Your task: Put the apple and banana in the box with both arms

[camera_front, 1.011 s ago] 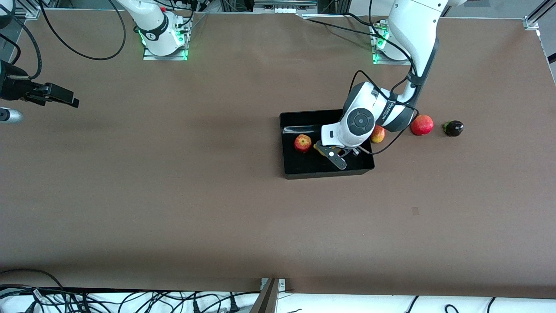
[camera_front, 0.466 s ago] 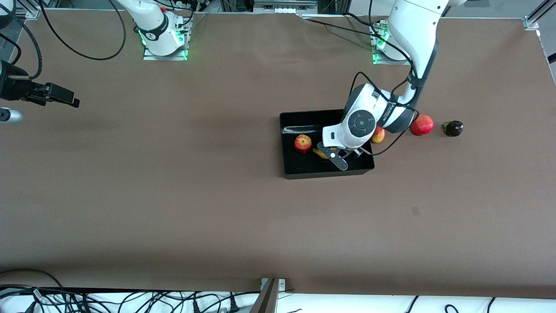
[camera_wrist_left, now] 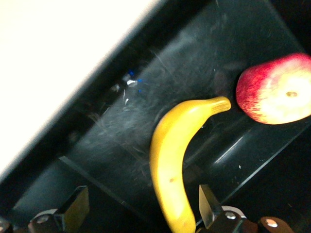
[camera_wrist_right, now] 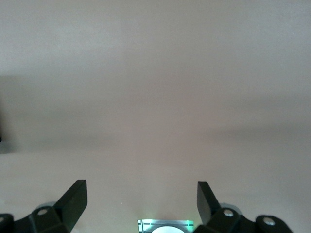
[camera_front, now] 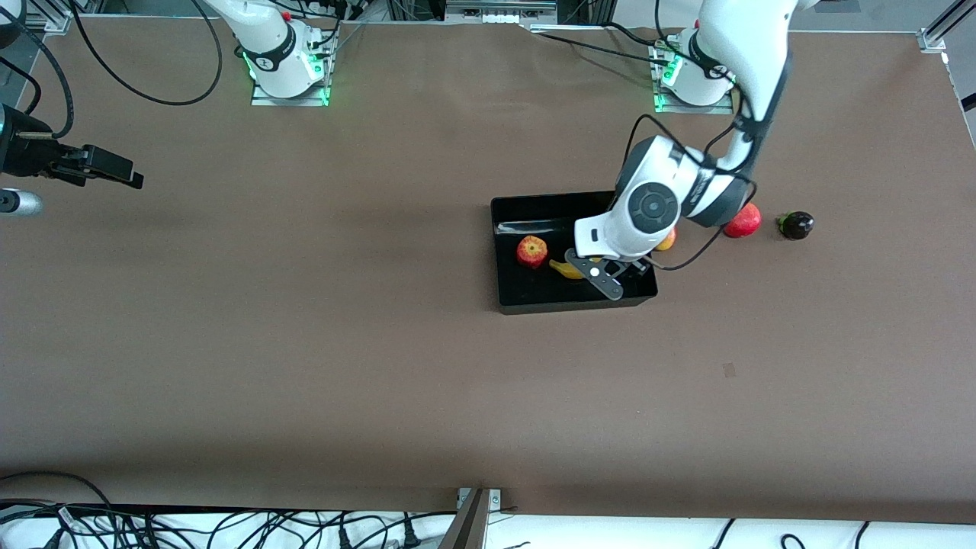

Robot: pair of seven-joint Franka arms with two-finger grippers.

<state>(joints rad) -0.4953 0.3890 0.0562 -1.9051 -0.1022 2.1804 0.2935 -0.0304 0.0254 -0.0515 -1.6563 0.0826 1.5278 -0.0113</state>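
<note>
A robotics laboratory: two white Franka arms [camera_front: 732, 91] stand bolted on metal base plates [camera_front: 290, 95] lit green along one edge of a wide table [camera_front: 305, 343] covered in plain brown sheeting. Aluminium framing [camera_front: 942, 30] runs at the table's corners, and loose black cables [camera_front: 191, 526] lie tangled along the edge nearest the front camera. Plastic-looking fruit serves as test material: an apple [camera_front: 531, 251] and a banana [camera_front: 566, 269] lie in a black box [camera_front: 518, 299] below the left gripper [camera_front: 602, 278], whose parted jaws hang above the banana.
</note>
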